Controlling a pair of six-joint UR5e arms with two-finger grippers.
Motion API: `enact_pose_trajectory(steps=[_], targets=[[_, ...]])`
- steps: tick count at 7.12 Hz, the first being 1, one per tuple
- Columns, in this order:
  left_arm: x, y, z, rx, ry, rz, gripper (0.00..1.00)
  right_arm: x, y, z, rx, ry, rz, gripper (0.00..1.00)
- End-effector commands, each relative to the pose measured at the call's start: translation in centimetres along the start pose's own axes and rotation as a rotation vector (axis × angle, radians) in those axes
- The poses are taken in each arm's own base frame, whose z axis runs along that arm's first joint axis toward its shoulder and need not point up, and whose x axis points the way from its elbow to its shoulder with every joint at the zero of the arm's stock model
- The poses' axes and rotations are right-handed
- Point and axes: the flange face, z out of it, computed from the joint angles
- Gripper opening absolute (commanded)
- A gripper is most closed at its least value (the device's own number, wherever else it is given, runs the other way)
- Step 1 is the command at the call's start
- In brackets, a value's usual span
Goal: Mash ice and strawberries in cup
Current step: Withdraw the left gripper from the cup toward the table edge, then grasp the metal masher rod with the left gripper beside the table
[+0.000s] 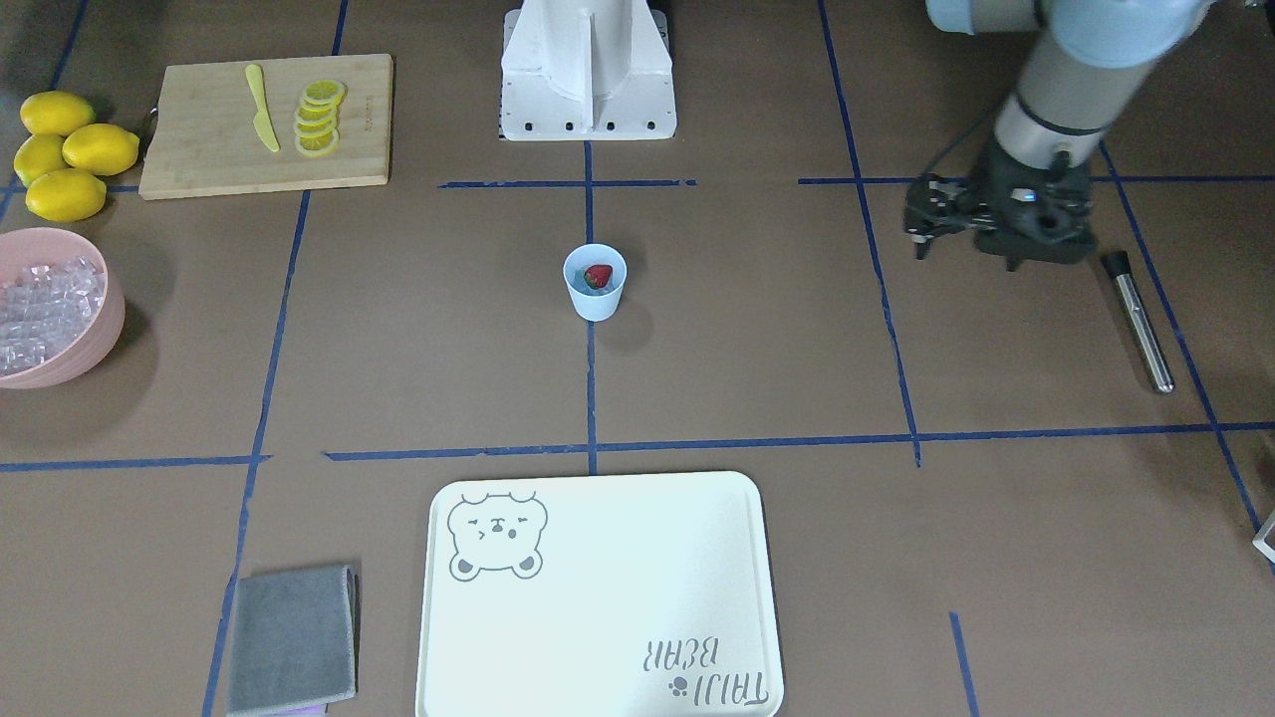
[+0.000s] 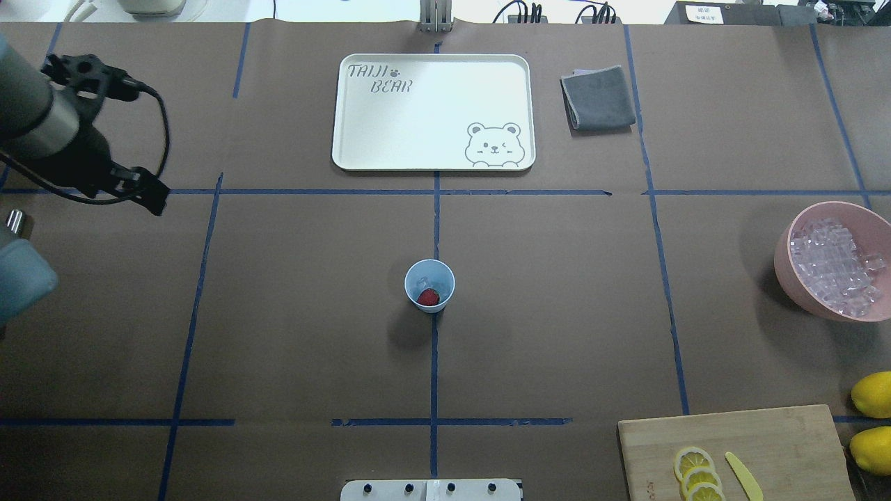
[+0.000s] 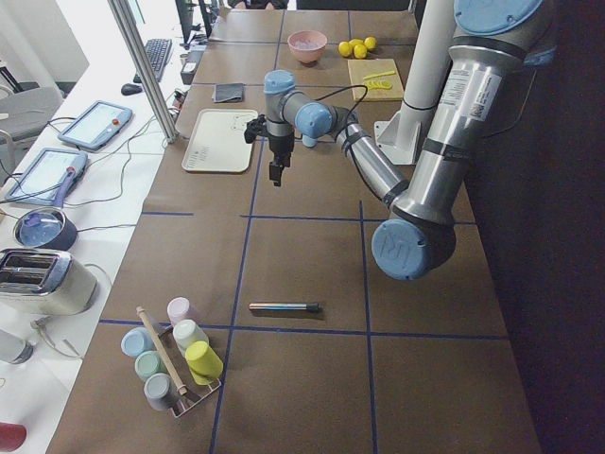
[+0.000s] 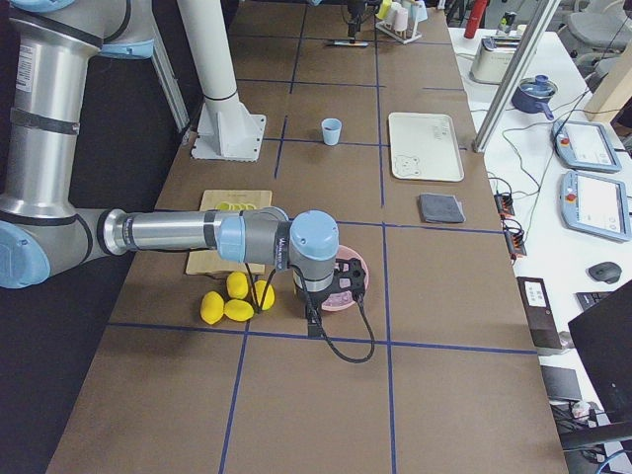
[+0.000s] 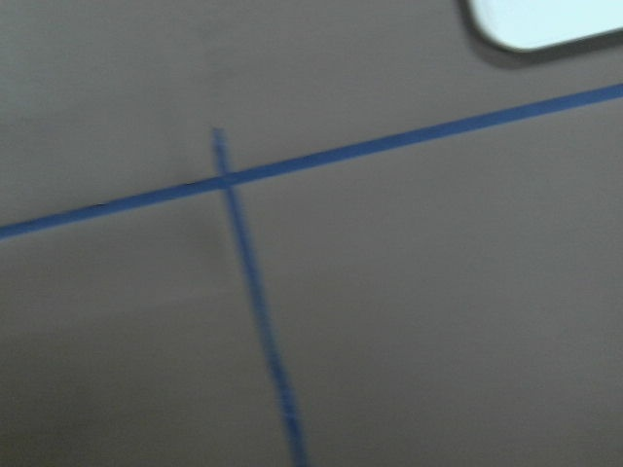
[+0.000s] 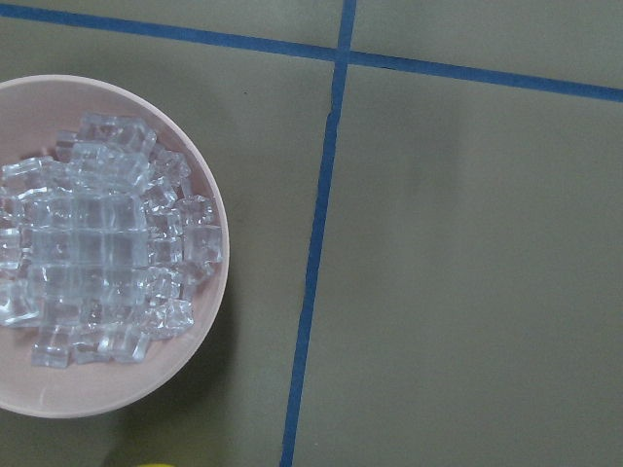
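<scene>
The light-blue cup (image 1: 596,299) (image 2: 429,285) stands upright at the table's middle, with the red strawberry (image 1: 598,276) (image 2: 429,297) inside and a pale glassy bit beside it. Most of the ice (image 1: 45,309) (image 2: 832,268) (image 6: 107,253) fills a pink bowl (image 1: 112,319) (image 2: 786,275). My left gripper (image 1: 921,221) (image 2: 154,198) hovers far off to the cup's side, open, with nothing between its fingers. A metal rod with a black end (image 1: 1139,321) (image 3: 284,306) lies on the table beyond it. My right gripper (image 4: 312,323) hangs beside the pink bowl; it is open.
A white bear-print tray (image 1: 598,697) (image 2: 348,139) and a folded grey cloth (image 1: 292,639) lie on the operators' side. A wooden board (image 1: 199,149) holds lemon slices and a yellow knife, with whole lemons (image 1: 65,149) beside it. A rack of cups (image 3: 175,364) stands at the left end.
</scene>
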Motion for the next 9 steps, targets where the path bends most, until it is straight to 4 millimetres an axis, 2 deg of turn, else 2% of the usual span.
enact_pose_trajectory(steps=[1,2,3,4,6,7,8,9], targets=[[-13.9,3.4,-2.0,-0.011,0.004,0.043,0.99,0.0,0.0,0.0,0.0,0.0,-0.001,1.0],[-19.1,4.8,-1.8,-0.027,0.026,0.03,0.99,0.0,0.0,0.0,0.0,0.0,-0.001,1.0],[-22.6,6.1,-0.3,-0.058,0.032,0.029,1.0,0.0,0.0,0.0,0.0,0.0,-0.001,1.0],[-24.3,6.8,1.4,-0.064,0.031,0.01,1.0,-0.1,0.0,-0.1,0.002,-0.001,-0.002,1.0],[-26.8,6.2,5.0,-0.023,0.032,-0.104,1.0,-0.2,0.0,-0.2,0.005,-0.001,-0.004,1.0],[-28.6,6.0,7.5,0.013,0.035,-0.146,1.0,-0.2,0.0,-0.2,0.005,-0.001,-0.004,1.0],[-30.4,6.1,11.0,0.044,0.045,-0.154,1.0,-0.3,-0.1,-0.3,0.008,0.0,-0.007,1.0],[-29.9,6.4,14.3,0.054,0.06,-0.166,1.0,-0.3,-0.1,-0.4,0.01,0.0,-0.007,1.0]])
